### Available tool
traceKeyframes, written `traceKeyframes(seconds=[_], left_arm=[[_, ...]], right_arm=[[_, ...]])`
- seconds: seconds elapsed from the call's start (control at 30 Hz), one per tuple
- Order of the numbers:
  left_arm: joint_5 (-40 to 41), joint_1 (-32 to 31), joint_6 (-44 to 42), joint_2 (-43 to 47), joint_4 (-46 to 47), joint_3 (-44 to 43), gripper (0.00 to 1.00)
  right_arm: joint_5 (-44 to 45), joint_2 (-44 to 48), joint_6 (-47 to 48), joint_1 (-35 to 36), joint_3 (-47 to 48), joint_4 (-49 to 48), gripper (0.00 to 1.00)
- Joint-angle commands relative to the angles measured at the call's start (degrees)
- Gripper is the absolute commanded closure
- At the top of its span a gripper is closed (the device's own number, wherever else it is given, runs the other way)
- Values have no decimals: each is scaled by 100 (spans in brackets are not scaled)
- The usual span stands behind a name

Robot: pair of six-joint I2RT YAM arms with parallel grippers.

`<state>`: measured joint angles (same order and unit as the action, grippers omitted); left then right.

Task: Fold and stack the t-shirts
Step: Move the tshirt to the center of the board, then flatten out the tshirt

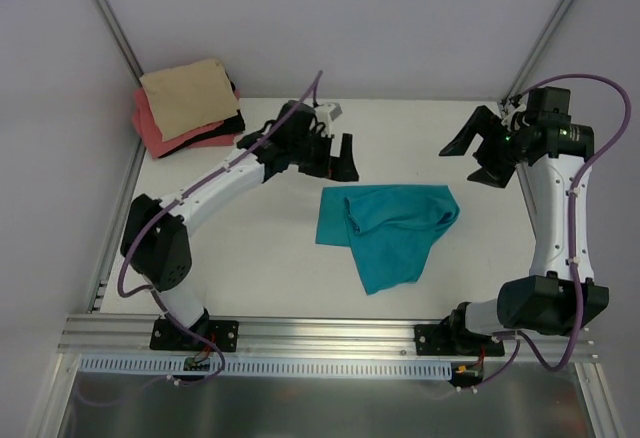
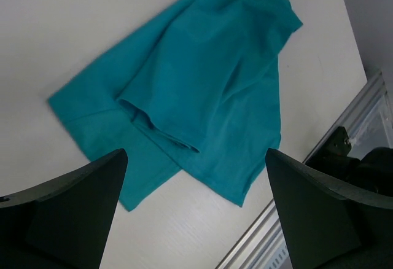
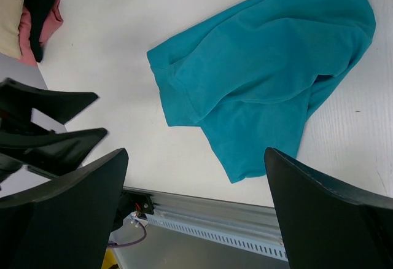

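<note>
We see the teal t-shirt [image 1: 390,228] lying crumpled mid-tabletop [image 1: 250,258], touched by neither claw. Our left claw [image 1: 335,156] and right claw [image 1: 478,156] hang spread wide and empty. The tan t-shirt [image 1: 188,98] tops the coral-pink t-shirt [image 1: 158,138] in the far left corner.

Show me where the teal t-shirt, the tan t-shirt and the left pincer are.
teal t-shirt [image 1: 388,228]: top view, middle of the cloth.
tan t-shirt [image 1: 188,98]: top view, middle of its upper face.
left pincer [image 1: 333,161]: top view, between its fingertips.
</note>
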<state>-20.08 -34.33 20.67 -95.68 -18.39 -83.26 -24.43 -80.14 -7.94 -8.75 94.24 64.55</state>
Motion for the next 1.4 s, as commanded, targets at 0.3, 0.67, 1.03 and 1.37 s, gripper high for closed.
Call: traceKeyframes(seconds=[0.3, 0.67, 1.03, 1.37], left_arm=[[506, -338, 851, -1506, -1114, -375, 1], [13, -470, 1141, -2315, -1035, -997, 1], [-119, -593, 1291, -2833, -947, -1710, 1], [12, -733, 1414, -3027, -868, -1922, 1]], right_arm=[[-238, 341, -93, -30, -669, -461, 1], [-265, 385, -128, -30, -775, -479, 1], [-264, 569, -120, -30, -1047, -461, 1], [-300, 613, -137, -30, -1083, -435, 0]])
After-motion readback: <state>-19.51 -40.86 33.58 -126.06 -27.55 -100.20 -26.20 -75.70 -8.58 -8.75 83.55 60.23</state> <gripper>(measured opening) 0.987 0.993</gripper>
